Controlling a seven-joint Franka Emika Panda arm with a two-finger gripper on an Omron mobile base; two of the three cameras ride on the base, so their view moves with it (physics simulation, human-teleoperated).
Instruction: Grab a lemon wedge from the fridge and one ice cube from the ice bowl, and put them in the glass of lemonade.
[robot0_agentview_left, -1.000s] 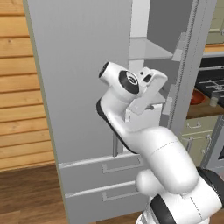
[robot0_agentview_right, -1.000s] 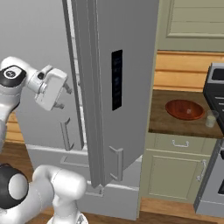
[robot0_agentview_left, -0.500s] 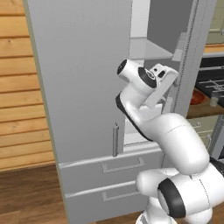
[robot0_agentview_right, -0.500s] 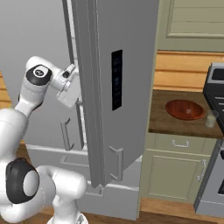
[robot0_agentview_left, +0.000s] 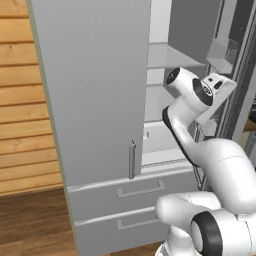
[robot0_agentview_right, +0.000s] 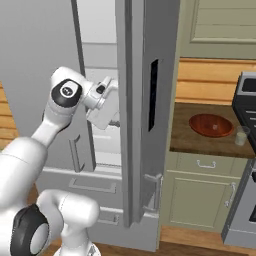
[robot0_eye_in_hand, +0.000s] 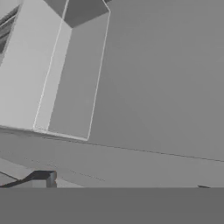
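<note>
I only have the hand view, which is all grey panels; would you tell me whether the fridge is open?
Observer: Yes. In the right base view one door of the fridge stands swung open, with pale shelves showing inside.
Operator: Thank you. Where is the ice bowl?
Observer: The ice bowl sits on the wooden counter to the right of the fridge.
Operator: And the glass of lemonade?
Observer: The glass of lemonade stands beside the bowl, on its right.

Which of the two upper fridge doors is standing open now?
The right-hand door, the one nearer the wooden bowl, is swung out edge-on. The left-hand door with the vertical bar handle stays flat and closed.
</note>
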